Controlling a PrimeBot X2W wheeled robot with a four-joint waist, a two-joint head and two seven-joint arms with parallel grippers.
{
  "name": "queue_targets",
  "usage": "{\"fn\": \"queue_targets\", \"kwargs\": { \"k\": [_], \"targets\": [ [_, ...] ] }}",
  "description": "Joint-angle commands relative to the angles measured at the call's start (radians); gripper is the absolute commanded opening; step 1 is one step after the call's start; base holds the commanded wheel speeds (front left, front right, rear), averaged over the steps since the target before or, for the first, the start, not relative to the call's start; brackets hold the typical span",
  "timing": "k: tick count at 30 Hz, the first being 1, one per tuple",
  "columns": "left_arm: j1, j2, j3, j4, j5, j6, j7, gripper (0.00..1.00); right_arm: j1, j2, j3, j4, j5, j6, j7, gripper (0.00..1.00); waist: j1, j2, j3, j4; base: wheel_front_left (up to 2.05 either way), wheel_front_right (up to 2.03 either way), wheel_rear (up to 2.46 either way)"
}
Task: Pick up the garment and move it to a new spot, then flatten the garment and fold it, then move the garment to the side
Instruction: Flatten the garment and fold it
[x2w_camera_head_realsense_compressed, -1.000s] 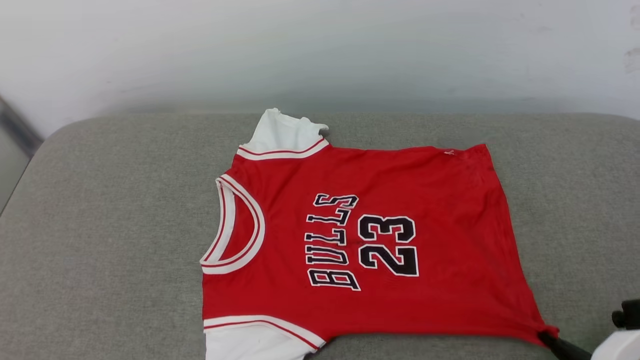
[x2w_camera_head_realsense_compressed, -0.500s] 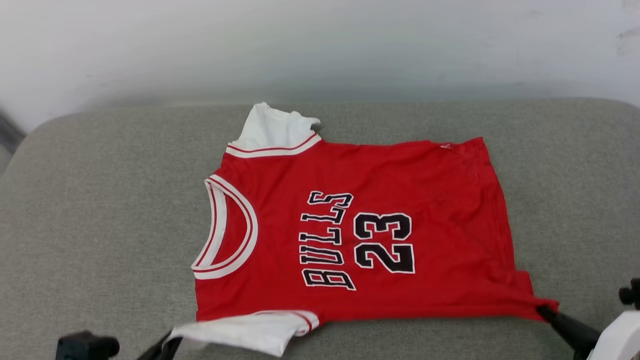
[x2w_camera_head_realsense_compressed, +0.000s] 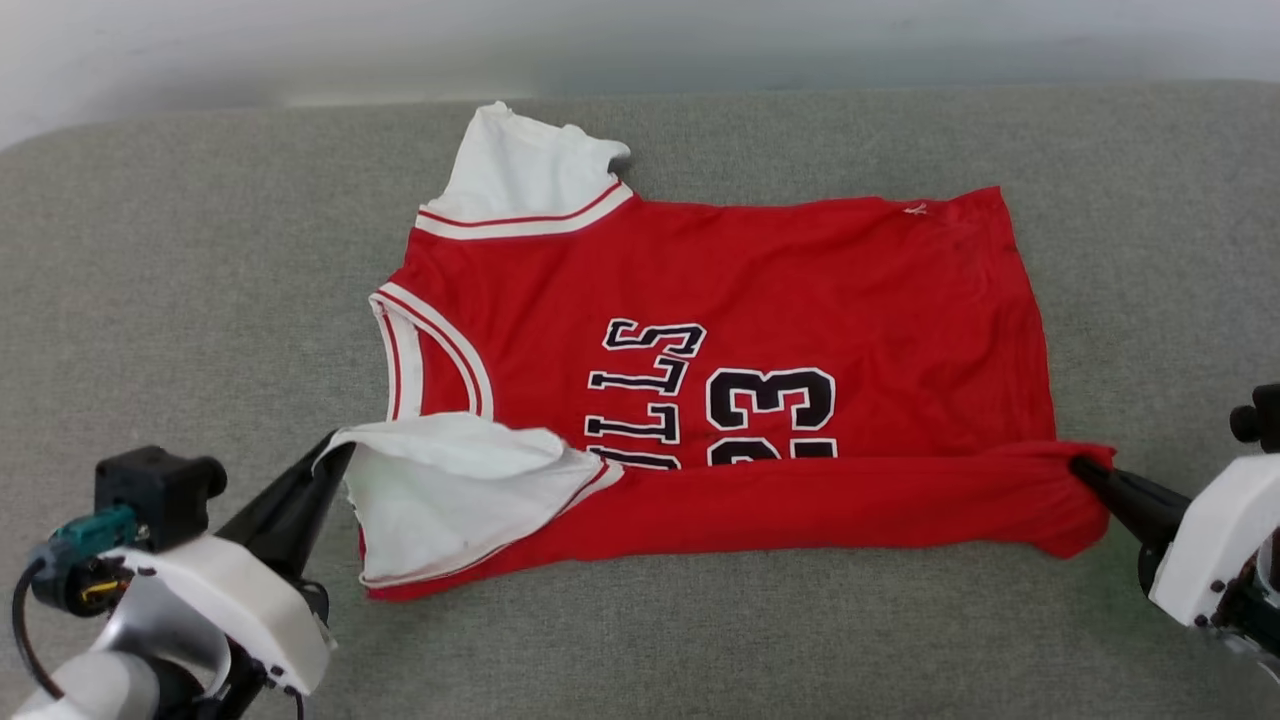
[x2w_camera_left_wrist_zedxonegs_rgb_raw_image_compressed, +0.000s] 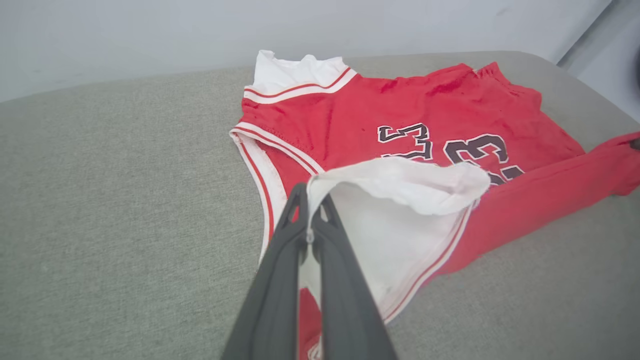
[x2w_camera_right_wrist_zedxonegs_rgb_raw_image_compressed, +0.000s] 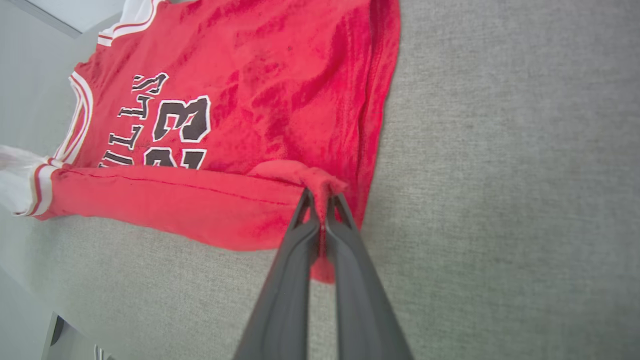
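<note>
While both ends of its near edge are held raised, the fold is judged only part made and open to the faults below.

Item: the garment (x2w_camera_head_realsense_compressed: 800, 290), a red jersey lying front up on the grey padded surface (x2w_camera_head_realsense_compressed: 150, 300), with the number 23 (x2w_camera_head_realsense_compressed: 770, 400) as reference.

Far left of the number: left gripper (x2w_camera_head_realsense_compressed: 335, 455), clamped on the rim of the near white sleeve (x2w_camera_head_realsense_compressed: 440, 490), which is lifted and billows open. Fault: the hold takes only thin sleeve cloth, so a hard pull may slip it free. It may also draw the sleeve alone while the red body lags, skewing the fold line.

Left of the number, far side: far white sleeve (x2w_camera_head_realsense_compressed: 510, 170), crumpled. Fault: if covered as it lies, it leaves a lump.

At the number: the near red edge is rolled over the digits' lower parts. Fault: if the two ends travel unevenly, the roll bunches instead of lying flat.

Far right of the number: right gripper (x2w_camera_head_realsense_compressed: 1080, 468), pinched shut on the near hem corner (x2w_camera_head_realsense_compressed: 1060, 505), with the cloth drawn taut toward the sleeve. Fault: too much tension may pull one corner out, and too little lets the middle sag and crease.
</note>
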Motion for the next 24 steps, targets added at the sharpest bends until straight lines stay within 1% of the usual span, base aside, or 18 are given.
{"fn": "queue_targets", "kwargs": {
  "k": [1, 4, 9, 13, 16, 17, 18, 19, 20, 24],
  "targets": [
    [-0.036, -0.002, -0.007, 0.019, 0.013, -0.009, 0.009, 0.0, -0.031, 0.009, -0.003, 0.009, -0.025, -0.001, 0.016, 0.0, -0.0002, 0.0, 0.034, -0.001, 0.0, 0.0, 0.0],
    [-0.106, -0.018, -0.022, 0.074, 0.026, -0.023, 0.022, 0.0, -0.085, 0.033, -0.006, 0.036, -0.069, -0.001, 0.05, 0.0, -0.0002, 0.0, 0.065, 0.0, 0.0, 0.0, 0.0],
    [-0.196, -0.045, -0.05, 0.164, 0.053, -0.042, 0.029, 0.0, -0.15, 0.067, -0.008, 0.082, -0.12, -0.001, 0.076, 0.0, -0.0002, 0.0, 0.101, 0.003, 0.0, 0.0, 0.0],
    [-0.24, -0.072, -0.066, 0.245, 0.065, -0.05, 0.019, 0.0, -0.178, 0.082, -0.001, 0.112, -0.147, -0.001, 0.072, 0.0, -0.0002, 0.0, 0.111, 0.007, 0.0, 0.0, 0.0],
    [-0.261, -0.093, -0.076, 0.315, 0.077, -0.049, 0.005, 0.0, -0.189, 0.094, 0.005, 0.138, -0.164, -0.001, 0.062, 0.0, -0.0002, 0.0, 0.11, 0.009, 0.0, 0.0, 0.0],
    [-0.268, -0.1, -0.08, 0.331, 0.083, -0.047, -0.003, 0.18, -0.191, 0.096, 0.008, 0.148, -0.174, -0.001, 0.056, 0.0, -0.0002, 0.0, 0.108, 0.01, 0.0, 0.0, 0.0],
    [-0.274, -0.106, -0.084, 0.349, 0.087, -0.046, -0.01, 0.85, -0.194, 0.097, 0.01, 0.154, -0.185, -0.001, 0.045, 0.27, -0.0002, 0.0, 0.105, 0.011, 0.0, 0.0, 0.0],
    [-0.276, -0.115, -0.089, 0.366, 0.089, -0.048, -0.016, 1.0, -0.196, 0.098, 0.014, 0.161, -0.194, -0.001, 0.036, 0.56, -0.0002, 0.0, 0.102, 0.012, 0.0, 0.0, 0.0],
    [-0.276, -0.123, -0.094, 0.38, 0.089, -0.049, -0.021, 1.0, -0.197, 0.098, 0.019, 0.167, -0.202, -0.001, 0.028, 1.0, -0.0002, 0.0, 0.097, 0.013, 0.0, 0.0, 0.0],
    [-0.279, -0.143, -0.099, 0.415, 0.089, -0.042, -0.039, 1.0, -0.192, 0.091, 0.046, 0.175, -0.224, -0.001, 0.013, 1.0, -0.0002, 0.0, 0.077, 0.014, 0.0, 0.0, 0.0]
  ]
}}
